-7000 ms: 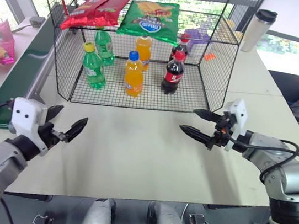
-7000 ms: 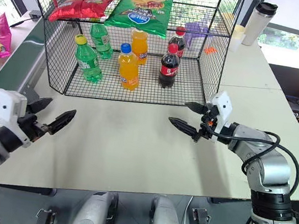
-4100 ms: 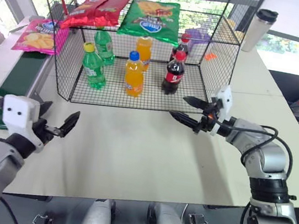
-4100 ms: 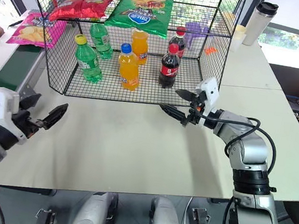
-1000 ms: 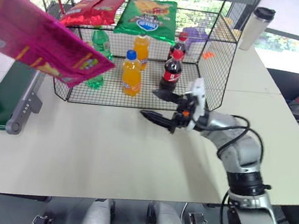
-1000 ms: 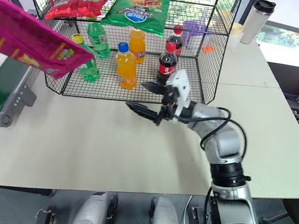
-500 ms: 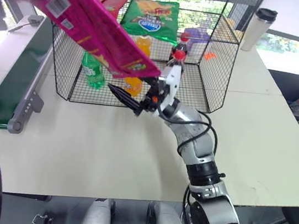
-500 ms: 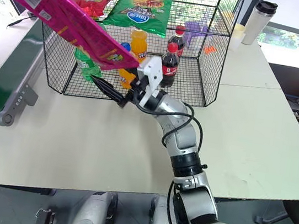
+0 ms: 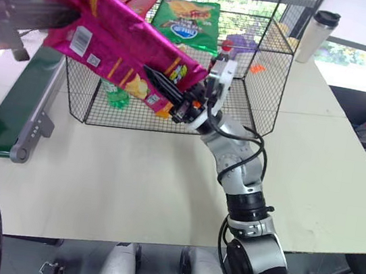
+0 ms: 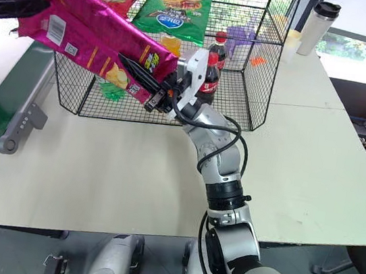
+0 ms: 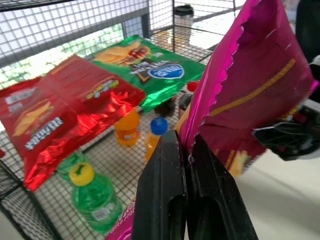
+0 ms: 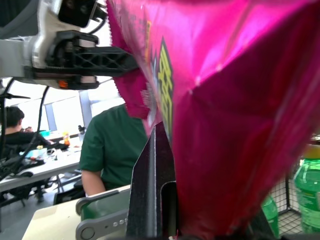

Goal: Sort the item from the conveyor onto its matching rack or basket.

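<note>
Overhead, left eye view: magenta crisp bag [image 9: 115, 39] held in the air before the open front of the black wire cage [image 9: 274, 68], above the near left part of the table [image 9: 128, 184]; left gripper [image 9: 50, 15] clamped on the bag's upper end, right gripper [image 9: 160, 83] pinched on its lower end. Dark-green conveyor [image 9: 17, 100] along the table's left edge. Upper shelf of the cage: red bags [image 9: 137, 1] at the left, green bag [image 9: 185, 21] beside them. Lower floor: cola bottle [image 9: 224, 51], green bottle [image 9: 115, 92], orange bottle partly hidden. Tumbler [image 9: 317, 34] off the cage's far right corner.

Left wrist view: fingers [image 11: 165, 200] shut on the bag's crimped edge.

Right wrist view: fingers [image 12: 152, 195] closed on the bag; seated person [image 12: 112, 145] behind the conveyor's end.
</note>
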Motion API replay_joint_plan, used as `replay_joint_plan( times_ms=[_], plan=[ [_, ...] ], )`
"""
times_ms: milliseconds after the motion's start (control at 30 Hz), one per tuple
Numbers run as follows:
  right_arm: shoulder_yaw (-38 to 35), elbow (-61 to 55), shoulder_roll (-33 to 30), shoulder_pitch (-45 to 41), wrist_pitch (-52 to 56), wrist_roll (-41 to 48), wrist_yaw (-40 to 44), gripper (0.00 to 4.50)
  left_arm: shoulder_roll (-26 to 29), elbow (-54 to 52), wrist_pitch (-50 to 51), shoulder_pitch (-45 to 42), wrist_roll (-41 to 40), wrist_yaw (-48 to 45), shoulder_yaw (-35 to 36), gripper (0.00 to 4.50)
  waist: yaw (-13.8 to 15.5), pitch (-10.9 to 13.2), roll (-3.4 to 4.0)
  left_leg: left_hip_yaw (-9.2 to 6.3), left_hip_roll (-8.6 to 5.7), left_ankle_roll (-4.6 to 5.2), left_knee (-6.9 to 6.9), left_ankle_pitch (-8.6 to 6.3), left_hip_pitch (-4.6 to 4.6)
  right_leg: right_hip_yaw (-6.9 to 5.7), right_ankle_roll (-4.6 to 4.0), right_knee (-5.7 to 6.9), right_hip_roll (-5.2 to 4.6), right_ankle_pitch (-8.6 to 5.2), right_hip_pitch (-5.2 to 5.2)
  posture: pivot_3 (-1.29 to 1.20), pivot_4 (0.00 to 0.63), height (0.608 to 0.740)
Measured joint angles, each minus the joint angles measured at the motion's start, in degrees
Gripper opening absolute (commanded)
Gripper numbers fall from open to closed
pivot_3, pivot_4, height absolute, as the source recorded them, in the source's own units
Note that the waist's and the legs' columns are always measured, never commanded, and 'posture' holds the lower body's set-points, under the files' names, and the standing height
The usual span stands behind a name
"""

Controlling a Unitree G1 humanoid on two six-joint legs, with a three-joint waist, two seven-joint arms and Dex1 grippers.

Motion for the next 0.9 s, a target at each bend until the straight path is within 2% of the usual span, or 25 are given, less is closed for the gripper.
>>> replay_joint_plan(
  times_ms=[67,167,300,433,567,633,733,833,900],
  plan=[
    [0.1,-1.1,-0.8,0.0,0.9,0.0,-0.1,0.02,-1.3,0.0,-1.2,0.7,0.5,0.0,0.5,0.00,0.0,0.0,0.00,-0.01,0.00,0.00,0.00,0.00,0.00,-0.01,0.00,0.00,0.00,0.00,0.00,0.00,0.150,0.740],
    [0.1,-2.2,-2.0,0.2,2.0,-0.1,-0.4,0.00,-2.7,0.2,-1.9,1.6,0.5,0.0,1.3,0.79,-0.1,0.0,0.00,-0.01,0.00,0.00,-0.01,0.00,0.01,0.00,0.00,0.01,0.01,0.00,0.00,0.00,0.150,0.740],
    [-0.2,-6.0,-5.6,1.5,4.1,-0.1,-1.3,0.00,-3.3,2.4,-3.9,4.1,2.1,-0.9,1.9,2.46,-0.1,0.0,0.01,0.00,0.00,0.00,-0.01,0.00,0.01,-0.01,0.00,0.01,0.01,0.00,0.00,0.00,0.150,0.740],
    [-3.9,-13.3,-13.2,4.2,8.4,0.8,-3.3,0.00,-3.2,10.7,-10.3,4.4,8.1,-0.7,3.7,2.46,0.2,0.0,-0.01,0.00,-0.01,0.00,-0.01,0.00,0.01,-0.03,0.00,-0.03,-0.02,0.00,0.02,0.00,0.150,0.740],
    [-10.1,-22.6,-21.5,7.6,14.3,1.9,-8.8,0.00,-4.8,12.0,-12.3,4.1,9.3,-0.6,3.8,2.46,0.5,0.0,0.00,0.00,-0.07,0.00,0.00,0.00,0.00,-0.05,0.01,-0.07,-0.11,0.00,0.07,0.00,0.150,0.740],
    [-15.6,-28.4,-27.1,9.2,18.0,2.6,-12.5,0.00,-7.3,9.6,-12.1,4.3,8.9,-0.4,3.6,2.46,0.9,0.0,-0.02,0.04,-0.11,0.00,0.01,0.00,-0.01,-0.05,0.04,-0.08,-0.17,-0.02,0.07,0.00,0.150,0.740],
    [-20.8,-34.7,-30.9,9.6,21.7,4.4,-16.6,0.00,-11.6,5.3,-11.8,4.7,8.1,1.4,2.8,2.46,0.9,0.0,-0.03,0.03,-0.08,0.00,0.01,0.00,0.09,-0.04,0.03,-0.09,-0.10,-0.02,0.14,0.00,0.150,0.740],
    [-21.9,-37.2,-33.6,9.2,22.8,2.7,-20.4,0.00,-17.2,-1.9,-12.4,6.1,8.9,4.9,-0.9,2.46,0.9,0.0,0.00,0.02,-0.08,0.00,0.02,0.00,0.19,-0.01,0.03,-0.06,-0.09,-0.02,0.24,0.00,0.150,0.740],
    [-21.1,-35.7,-35.7,7.4,21.8,-1.9,-23.2,0.00,-22.6,-5.1,-12.2,6.6,8.9,8.2,-3.3,2.46,0.9,0.0,-0.02,0.01,-0.08,0.00,0.09,0.00,0.15,-0.01,0.02,-0.07,-0.07,-0.01,0.24,0.00,0.150,0.740]
  ],
)
